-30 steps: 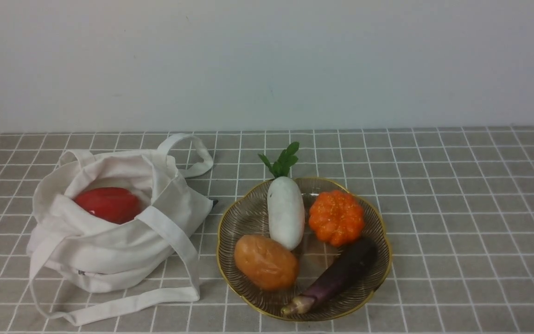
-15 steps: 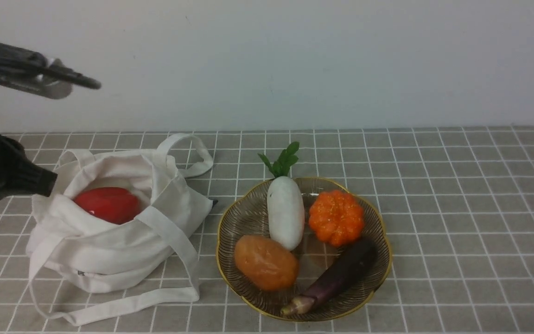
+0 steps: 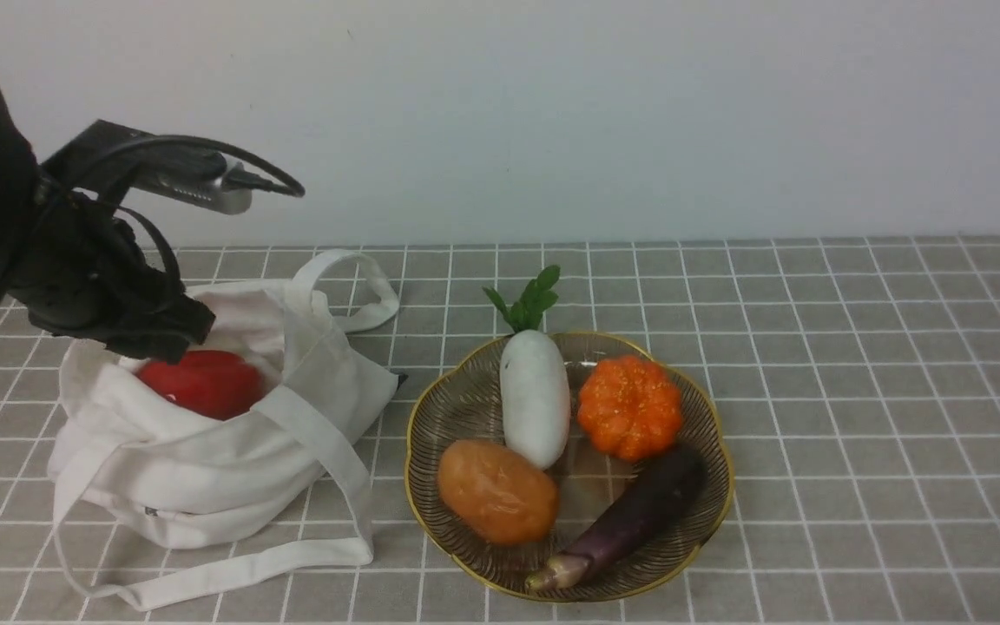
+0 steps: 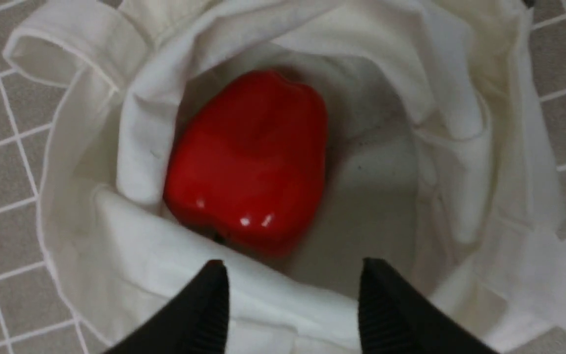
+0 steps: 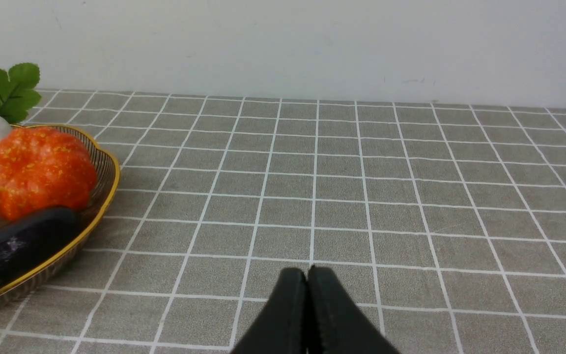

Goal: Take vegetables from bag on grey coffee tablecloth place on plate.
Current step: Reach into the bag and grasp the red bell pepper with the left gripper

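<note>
The left hand (image 4: pixel 295 290) hangs over the bag (image 3: pixel 205 486), its fingers spread well apart with nothing between them. Within the bag's mouth, just by that hand, lies the red bell pepper (image 4: pixel 253 157). To the right of the bag, on the gridded tablecloth (image 3: pixel 856 391), sits the plate (image 3: pixel 457 399) with a potato, white radish, pumpkin and eggplant. The right hand (image 5: pixel 310 275), well apart from the bag, is pressed together.

1. The front view is evenly but rather dimly lit, its plain pale wall (image 3: pixel 604 121) a soft grey.
2. Small highlights glint on the glossy red bell pepper (image 4: pixel 251 162) in the left wrist view; soft shade lies inside the bright off-white cloth bag (image 4: pixel 381 196) around it.
3. The left wrist view looks soft, with the black gripper (image 4: pixel 293 305) blurred.
4. The right wrist view keeps the white grid lines of the grey-brown tablecloth (image 5: pixel 337 211) crisp.
</note>
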`<state>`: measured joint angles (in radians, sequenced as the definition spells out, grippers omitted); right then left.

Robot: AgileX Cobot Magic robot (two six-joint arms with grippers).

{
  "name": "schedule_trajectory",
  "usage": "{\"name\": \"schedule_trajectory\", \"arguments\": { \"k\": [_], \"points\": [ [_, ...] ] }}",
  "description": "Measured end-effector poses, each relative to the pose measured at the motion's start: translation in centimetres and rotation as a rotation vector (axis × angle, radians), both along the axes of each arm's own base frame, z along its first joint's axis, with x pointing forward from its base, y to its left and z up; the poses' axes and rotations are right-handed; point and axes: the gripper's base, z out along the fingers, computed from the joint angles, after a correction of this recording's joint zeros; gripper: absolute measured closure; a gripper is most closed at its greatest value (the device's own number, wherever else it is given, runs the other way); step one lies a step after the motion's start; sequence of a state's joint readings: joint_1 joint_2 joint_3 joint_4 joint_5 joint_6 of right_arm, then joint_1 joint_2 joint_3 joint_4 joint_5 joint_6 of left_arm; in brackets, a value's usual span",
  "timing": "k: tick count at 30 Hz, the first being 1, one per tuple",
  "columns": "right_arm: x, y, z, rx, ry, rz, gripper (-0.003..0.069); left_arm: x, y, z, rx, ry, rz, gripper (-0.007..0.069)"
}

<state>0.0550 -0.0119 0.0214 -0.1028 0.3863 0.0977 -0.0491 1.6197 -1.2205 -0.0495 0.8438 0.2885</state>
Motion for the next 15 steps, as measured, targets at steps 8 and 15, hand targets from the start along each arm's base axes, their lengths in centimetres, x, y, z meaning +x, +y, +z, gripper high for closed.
{"name": "schedule_trajectory", "arguments": {
  "k": [8, 15],
  "points": [
    [0.0, 0.0, 0.0, 0.0, 0.0, 0.0, 0.0678, 2.3, 0.2, -3.5, 0.039, 0.003, -0.012, 0.0051],
    [0.0, 0.0, 0.0, 0.0, 0.0, 0.0, 0.0678, 3.3, -0.3, -6.1, 0.044, 0.043, -0.025, 0.003]
  ]
}}
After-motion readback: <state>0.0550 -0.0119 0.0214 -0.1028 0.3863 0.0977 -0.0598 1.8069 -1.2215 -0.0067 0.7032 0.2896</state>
